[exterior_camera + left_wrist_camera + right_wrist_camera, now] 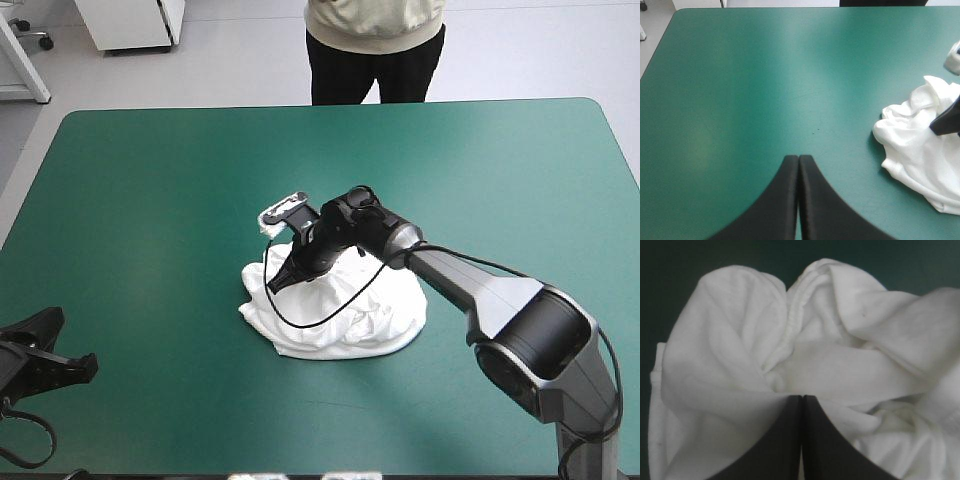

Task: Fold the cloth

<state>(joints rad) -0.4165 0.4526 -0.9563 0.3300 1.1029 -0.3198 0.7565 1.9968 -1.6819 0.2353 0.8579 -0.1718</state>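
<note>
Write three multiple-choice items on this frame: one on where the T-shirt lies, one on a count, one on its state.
1. Where does the T-shirt lie?
A. at the far left corner
B. near the table's middle
C. hanging over the near edge

2. How many grippers are on it?
A. none
B. one
C. two

3. What state is it in?
A. spread flat
B. folded bundle
C. crumpled heap

Key:
1 B: bare table shows all round it.
2 B: only the right gripper is on it, while the left gripper is shut over bare table, apart from it.
3 C: it is bunched in loose folds.
</note>
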